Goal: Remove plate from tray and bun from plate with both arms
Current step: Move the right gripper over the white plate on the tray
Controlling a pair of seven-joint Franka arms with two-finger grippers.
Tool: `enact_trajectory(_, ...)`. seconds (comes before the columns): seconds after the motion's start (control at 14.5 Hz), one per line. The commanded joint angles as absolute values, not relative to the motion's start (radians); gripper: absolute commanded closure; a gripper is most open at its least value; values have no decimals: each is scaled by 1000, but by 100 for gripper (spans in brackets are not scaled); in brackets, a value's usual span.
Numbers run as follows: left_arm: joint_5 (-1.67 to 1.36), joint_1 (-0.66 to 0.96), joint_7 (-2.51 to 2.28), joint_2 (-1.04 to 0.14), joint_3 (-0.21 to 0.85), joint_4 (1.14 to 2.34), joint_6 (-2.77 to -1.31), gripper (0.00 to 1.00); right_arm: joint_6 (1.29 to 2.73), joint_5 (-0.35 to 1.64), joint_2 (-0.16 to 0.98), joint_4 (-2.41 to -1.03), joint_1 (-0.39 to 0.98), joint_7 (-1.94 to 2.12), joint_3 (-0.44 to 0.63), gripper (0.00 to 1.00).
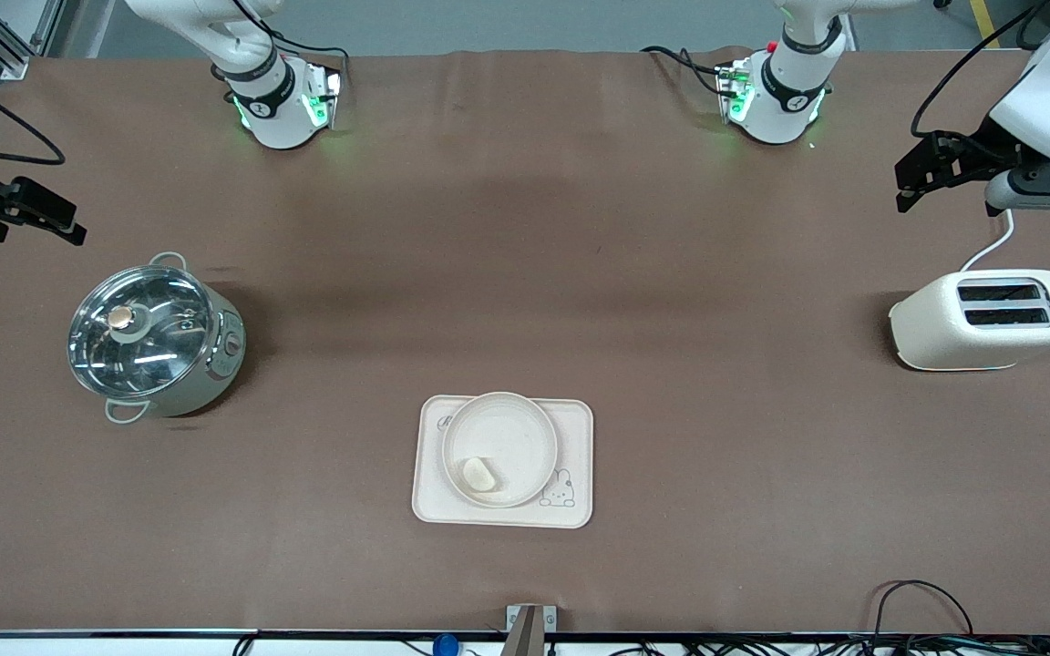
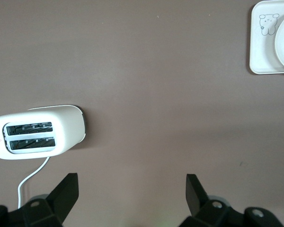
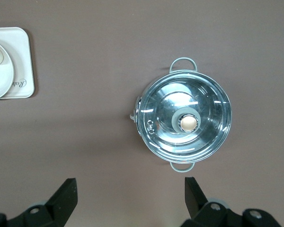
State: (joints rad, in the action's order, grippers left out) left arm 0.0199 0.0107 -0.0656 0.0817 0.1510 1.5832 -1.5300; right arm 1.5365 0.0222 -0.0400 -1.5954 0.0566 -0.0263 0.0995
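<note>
My left end effector (image 2: 129,189) hangs released, its two fingers (image 2: 66,191) spread wide over bare bench (image 1: 525,255) beside the toaster (image 1: 988,319), at the left arm's end of the bench. My right end effector (image 3: 130,191) is likewise released and holds nothing; it hangs at the right arm's end, above the bench just beside the lidded pot (image 1: 153,339). Both arms wait.

Taking the tray (image 1: 580,428) as my landmark: it lies near the front camera's bench edge, midway between the two ends, with wide open brown cloth between it and the pot on one hand and the toaster on the other. The plate (image 1: 499,446) sits on the tray, shifted toward the right arm's end, leaving the tray's rabbit drawing (image 1: 561,490) uncovered. The bun (image 1: 478,474) lies in the plate, close to the rim nearest the front camera; it looks slightly oblong, its long axis running slantwise.

The front view alone shows the bun whole. My left wrist view catches only a tray corner with the rabbit and a slice of plate; my right wrist view shows a tray end, part of the plate and a sliver of the bun.
</note>
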Motion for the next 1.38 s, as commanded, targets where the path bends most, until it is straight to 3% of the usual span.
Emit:
enact_trajectory(0.0, 18, 12, -60, 80, 147, 1565, -1514, 0, 1542, 29, -43, -1603, 49, -35, 95, 0)
enact_trajectory(1.31, 15, 3, -38, 46, 144, 1546, -1528, 0, 1548, 55, -41, -1632, 20, -37, 98, 0)
